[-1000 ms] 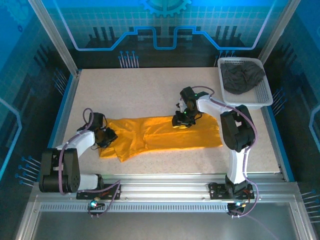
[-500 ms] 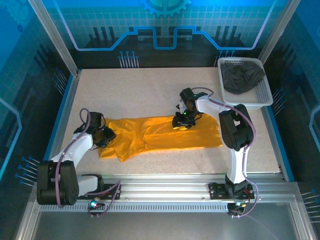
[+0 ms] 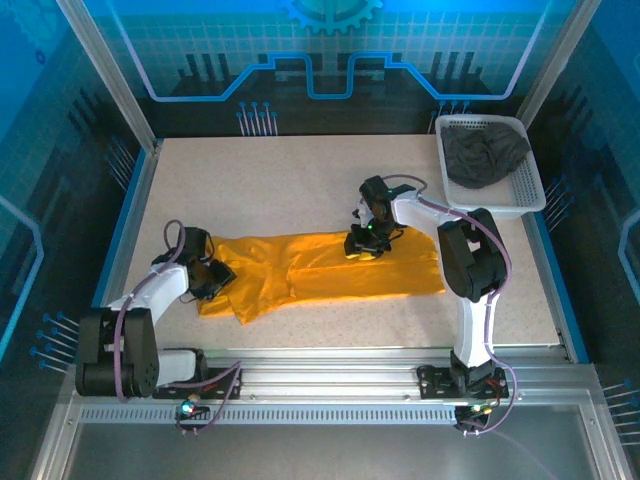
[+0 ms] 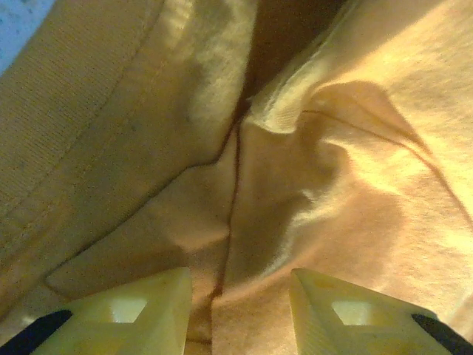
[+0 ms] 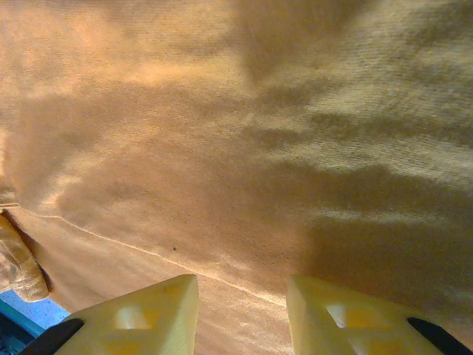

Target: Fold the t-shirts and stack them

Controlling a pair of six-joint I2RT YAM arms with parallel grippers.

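The orange-yellow t-shirt point(image 3: 330, 275) lies spread and creased across the middle of the table. My left gripper point(image 3: 209, 275) rests on its left end. In the left wrist view that gripper point(image 4: 240, 277) is open, its pale fingers point(image 4: 140, 307) set down on wrinkled orange cloth point(image 4: 332, 185) beside a seam. My right gripper point(image 3: 362, 241) sits at the shirt's far edge, near the middle. In the right wrist view it point(image 5: 242, 285) is open too, pressed close over flat orange cloth point(image 5: 244, 148) with a hem line running between the fingers. The dark grey t-shirt point(image 3: 483, 155) is bunched inside the basket.
The white mesh basket point(image 3: 530, 195) stands at the table's far right corner. Bare speckled tabletop point(image 3: 300, 180) stretches behind the orange shirt, and a narrower strip runs in front of it. Metal frame rails border the table on the left, right and near sides.
The left arm's elbow swung outward and partly back, while its gripper stayed at the shirt's left end. The right arm and both shirts have not moved.
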